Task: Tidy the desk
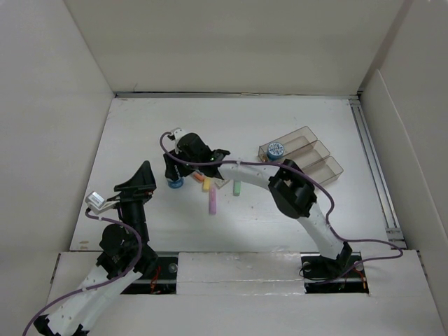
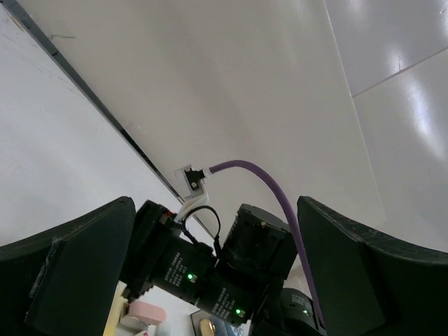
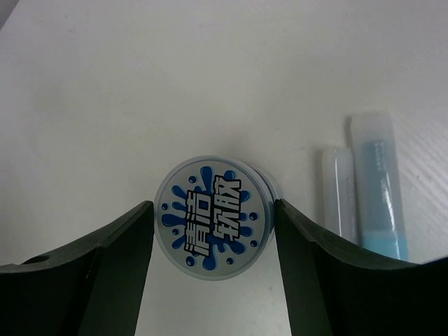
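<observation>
On the counter (image 1: 280,217), the white top underlying all, the right pincer (image 3: 213,210) is closed against the sides of a round tin (image 3: 212,227) near its middle; the left pincer (image 1: 140,183) hangs wide and empty. Risk: the smooth tin may squirt out of the grip on lifting
</observation>
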